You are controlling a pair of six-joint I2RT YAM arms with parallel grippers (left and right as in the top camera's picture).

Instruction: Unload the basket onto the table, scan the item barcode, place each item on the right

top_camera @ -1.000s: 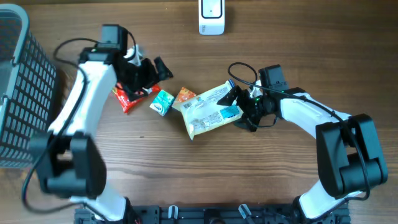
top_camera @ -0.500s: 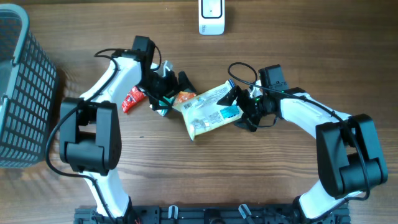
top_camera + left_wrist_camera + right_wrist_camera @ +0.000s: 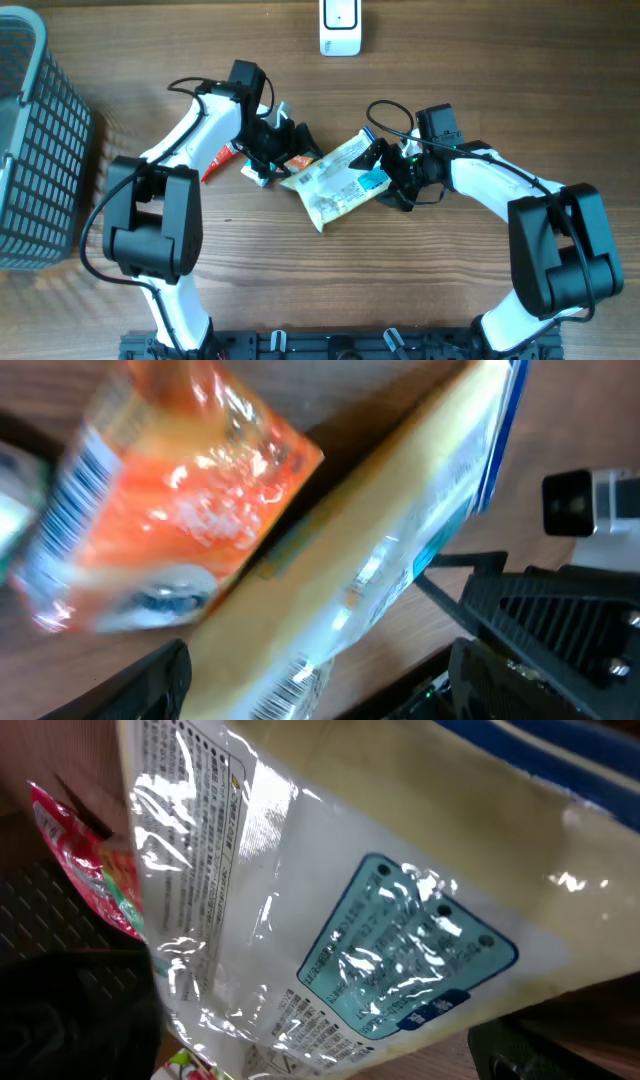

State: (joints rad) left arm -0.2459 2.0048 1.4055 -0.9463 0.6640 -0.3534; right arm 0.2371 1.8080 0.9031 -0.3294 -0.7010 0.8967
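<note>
We are noting the pouch (image 3: 335,180) lying aslant, upper end rightward: the right gripper (image 3: 385,172) is sitting at that end, the left gripper (image 3: 290,152) over the packet (image 3: 170,510) at the other, both with jaws apart.

Cream pouch (image 3: 338,178) with a teal label is lying flat, tilted; shiny orange packet (image 3: 170,520) showing a barcode is sitting right against it.

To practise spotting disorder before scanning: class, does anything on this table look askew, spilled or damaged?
Nothing is spilled or visibly torn. The goods are jumbled, though: the cream pouch lies askew, its edge pressed against the orange packet, and the red packet is partly hidden under the left arm.
</note>
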